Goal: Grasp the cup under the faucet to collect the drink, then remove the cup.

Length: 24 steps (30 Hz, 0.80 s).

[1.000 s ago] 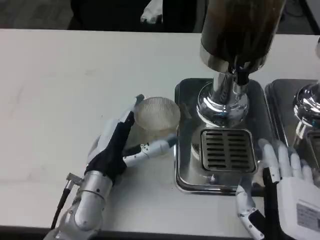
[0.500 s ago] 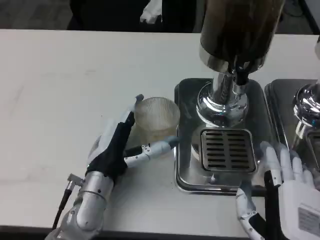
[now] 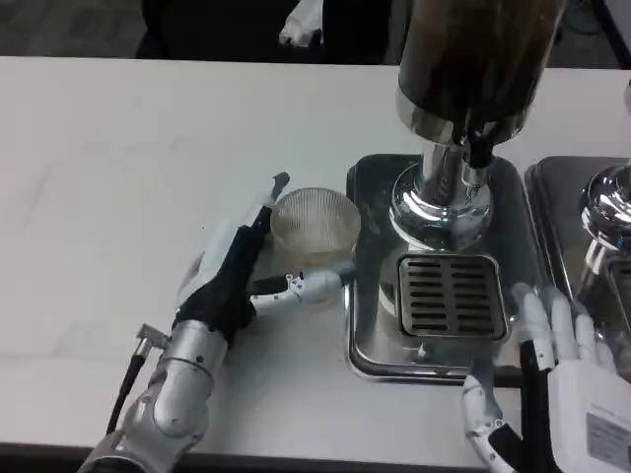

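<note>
A clear ribbed cup (image 3: 315,222) stands on the white table just left of the steel drip tray (image 3: 367,335). My left hand (image 3: 232,276) wraps it: the fingers (image 3: 264,212) lie against its left side and the thumb (image 3: 306,286) presses along its near side. The faucet (image 3: 477,148) hangs under the dark drink dispenser (image 3: 478,59), above the slotted grate (image 3: 451,296), with nothing beneath it. At the lower right my right hand (image 3: 567,384) rests with its fingers straight and apart, holding nothing, beside the tray's near right corner.
A second steel tray and chrome dispenser base (image 3: 606,212) stand at the right edge. The dispenser's chrome column (image 3: 439,202) rises right behind the grate. Bare white table (image 3: 128,168) stretches to the left and far side.
My left hand has closed tighter around the cup and nudged it slightly right, toward the tray. The right hand has stayed where it was.
</note>
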Motion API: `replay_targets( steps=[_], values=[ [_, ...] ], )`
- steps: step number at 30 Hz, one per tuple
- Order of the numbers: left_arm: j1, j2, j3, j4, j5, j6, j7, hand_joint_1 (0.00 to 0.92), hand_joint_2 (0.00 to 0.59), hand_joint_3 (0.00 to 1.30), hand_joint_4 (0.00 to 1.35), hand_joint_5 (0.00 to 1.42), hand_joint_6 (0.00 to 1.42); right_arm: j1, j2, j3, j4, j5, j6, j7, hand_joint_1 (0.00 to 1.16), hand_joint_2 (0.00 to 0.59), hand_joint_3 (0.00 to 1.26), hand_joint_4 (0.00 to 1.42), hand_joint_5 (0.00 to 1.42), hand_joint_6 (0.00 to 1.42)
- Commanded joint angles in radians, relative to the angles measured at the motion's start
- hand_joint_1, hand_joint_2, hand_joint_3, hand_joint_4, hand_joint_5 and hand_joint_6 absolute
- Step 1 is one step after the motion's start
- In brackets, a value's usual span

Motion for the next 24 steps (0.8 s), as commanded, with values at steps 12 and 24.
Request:
replay_targets(
  steps=[12, 24],
  values=[
    [-0.006, 0.005, -0.028, 0.011, 0.051, 0.026, 0.118, 0.686, 0.049, 0.87, 0.91, 1.02, 0.99, 0.002, 0.009, -0.003, -0.002, 0.008, -0.002, -0.023, 0.24, 0.535, 0.06, 0.0, 0.0, 0.1],
    [-0.012, 0.011, -0.029, -0.005, 0.075, 0.01, 0.217, 0.673, 0.0, 0.95, 1.06, 1.14, 1.17, -0.008, 0.006, -0.011, -0.003, 0.006, -0.002, -0.029, 0.24, 0.535, 0.06, 0.0, 0.0, 0.11]
  ],
)
